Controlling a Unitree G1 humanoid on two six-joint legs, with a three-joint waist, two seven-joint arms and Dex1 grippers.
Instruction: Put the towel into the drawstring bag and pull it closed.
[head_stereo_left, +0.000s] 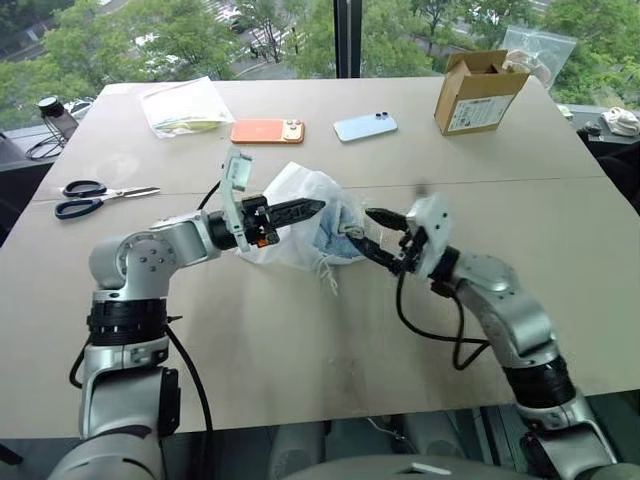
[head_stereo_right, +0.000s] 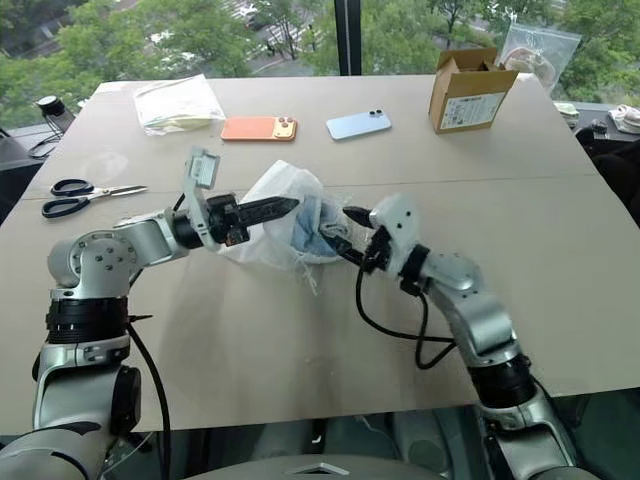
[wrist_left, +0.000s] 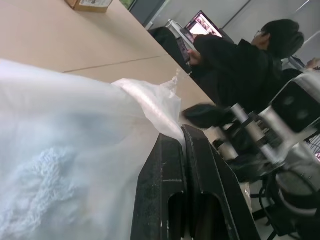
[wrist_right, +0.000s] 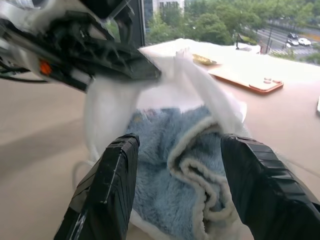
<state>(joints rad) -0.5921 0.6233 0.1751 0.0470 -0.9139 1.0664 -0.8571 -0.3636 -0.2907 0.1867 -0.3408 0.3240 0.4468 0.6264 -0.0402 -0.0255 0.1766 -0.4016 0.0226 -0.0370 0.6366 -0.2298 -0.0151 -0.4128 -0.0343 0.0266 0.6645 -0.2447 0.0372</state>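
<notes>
- Two arms meet over the middle of the tan table (head_stereo_left: 300, 330), and the list below runs from the robot's left side to its right.
- Far left, near the table edge, lies a pair of black-handled scissors (head_stereo_left: 92, 197).
- Behind them, toward the window, sits a clear plastic bag (head_stereo_left: 185, 105) with yellowish papers inside.
- Next along the back come an orange phone (head_stereo_left: 267, 131) and a pale blue phone (head_stereo_left: 365, 126), both lying flat and apart from each other.
- The left gripper (head_stereo_left: 318, 207) points level toward the right, its black fingers (wrist_left: 185, 165) pressed together on the upper edge of the drawstring bag (head_stereo_left: 300, 200), holding that white fabric up off the table.
- The bag sits at the centre between the two grippers, its mouth facing the right arm (white cords hang from its lower edge onto the table).
- The towel (wrist_right: 170, 165) lies inside the bag's mouth, light blue and fluffy with a folded pale rim, partly poking out toward the right gripper.
- The right gripper (head_stereo_left: 366, 232) points at the bag's opening with its fingers (wrist_right: 107, 185) spread apart, one on each side of the towel, gripping nothing.
- Far right at the back stands an open cardboard box (head_stereo_left: 475, 92).
- In the left wrist view, a person in dark clothes (wrist_left: 250, 65) sits beyond the table.
</notes>
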